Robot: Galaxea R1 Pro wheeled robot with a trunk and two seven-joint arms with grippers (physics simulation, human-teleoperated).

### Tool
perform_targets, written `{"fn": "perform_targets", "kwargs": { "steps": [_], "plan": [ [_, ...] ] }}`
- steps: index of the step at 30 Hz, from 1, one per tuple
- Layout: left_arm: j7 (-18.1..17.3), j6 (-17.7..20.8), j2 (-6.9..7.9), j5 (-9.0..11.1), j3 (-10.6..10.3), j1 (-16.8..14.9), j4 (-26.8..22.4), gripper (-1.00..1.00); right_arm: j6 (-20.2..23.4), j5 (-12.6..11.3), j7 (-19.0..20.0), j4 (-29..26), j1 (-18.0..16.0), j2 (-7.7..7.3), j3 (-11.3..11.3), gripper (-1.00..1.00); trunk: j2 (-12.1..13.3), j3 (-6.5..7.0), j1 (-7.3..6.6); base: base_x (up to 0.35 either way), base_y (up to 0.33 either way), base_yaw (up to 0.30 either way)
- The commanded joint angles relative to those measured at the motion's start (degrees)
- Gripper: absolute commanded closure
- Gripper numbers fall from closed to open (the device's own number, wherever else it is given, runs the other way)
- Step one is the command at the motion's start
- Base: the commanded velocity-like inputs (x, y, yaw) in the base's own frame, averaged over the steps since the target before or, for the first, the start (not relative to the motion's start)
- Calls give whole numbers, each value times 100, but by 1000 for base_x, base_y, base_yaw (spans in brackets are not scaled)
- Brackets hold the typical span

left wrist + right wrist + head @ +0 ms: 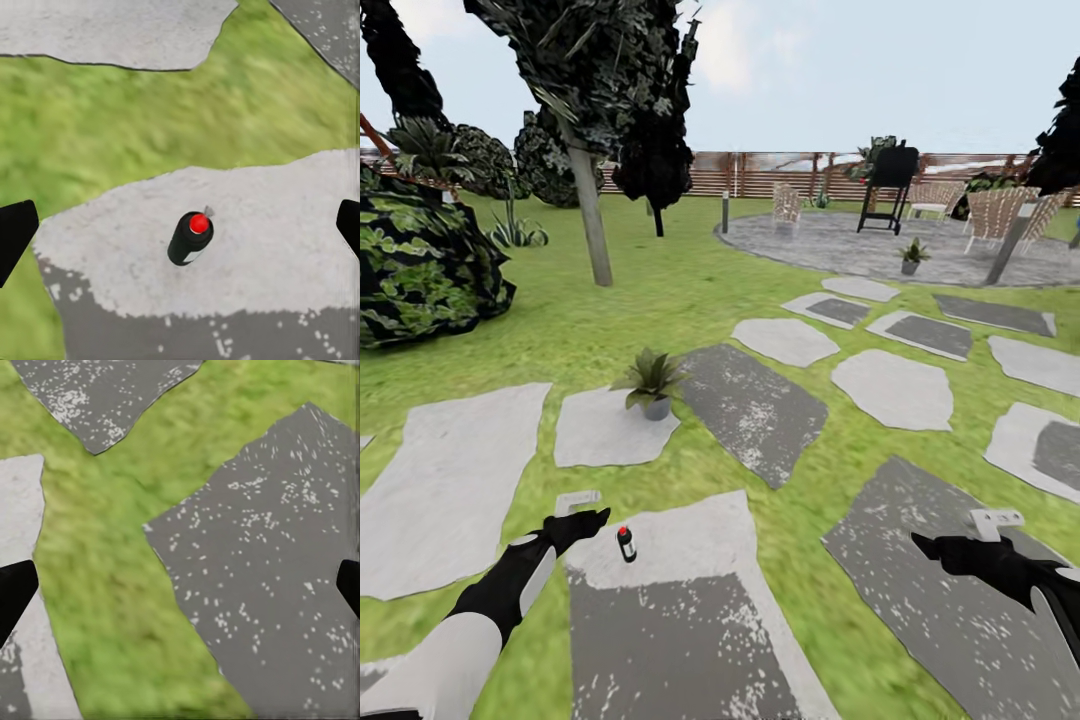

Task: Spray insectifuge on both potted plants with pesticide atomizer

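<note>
The pesticide atomizer [626, 543], a small dark bottle with a red-tipped top, stands upright on a pale grey stepping stone [690, 560] in the garden lawn. My left gripper [595, 520] hovers just left of it, open. In the left wrist view the atomizer [191, 238] sits between the two dark fingers [15, 234], well apart from both. One potted plant [652, 382] stands on a stone further ahead, and the other potted plant [912, 255] on the round patio. My right gripper [925, 545] is open over a dark stone, its fingers [15, 594] spread wide with nothing between them.
Grey stepping stones [755, 405] cross the lawn toward the paved patio [860, 245], where chairs and a black grill [890, 185] stand. A thin tree trunk [592, 215] and a big dark shrub [420, 260] stand at the left. A wooden slat fence [780, 175] closes the back.
</note>
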Motion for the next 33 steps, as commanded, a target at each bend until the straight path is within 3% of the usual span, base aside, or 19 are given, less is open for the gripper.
{"fn": "perform_targets", "kwargs": {
  "steps": [1,20,33],
  "plan": [
    [-31,48,-1,59,21,1,-11,-100,36,-35,3,-3,-6,0,-5,-100,-2,-5,-1,0,54,-271],
    [-36,51,-1,58,14,16,-11,-100,36,-35,6,-9,-7,0,-15,-100,-2,-5,-1,-10,21,-265],
    [-80,67,-1,58,12,19,-11,-100,40,-35,1,-10,-12,0,-16,-100,-2,-5,-1,-117,228,-73]
  ]
}}
